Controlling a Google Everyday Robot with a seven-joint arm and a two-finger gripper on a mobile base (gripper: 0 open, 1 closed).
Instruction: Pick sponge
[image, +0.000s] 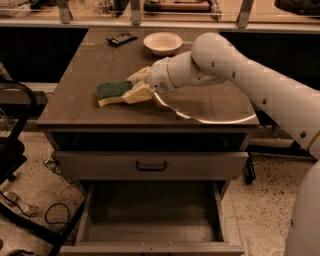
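The sponge (114, 92), with a dark green top over pale yellow foam, lies flat on the brown table (90, 60) near its front left. My gripper (135, 86) reaches in from the right, low over the tabletop at the sponge's right end. Its two pale fingers are closed on the sponge's end, one behind it and one (136, 95) in front of it. The sponge rests on the table.
A white bowl (162, 42) and a small dark remote-like object (122, 38) sit at the table's back. A shiny curved line runs across the front right. The lower drawer (150, 215) stands pulled open below. A black chair (15, 150) is at the left.
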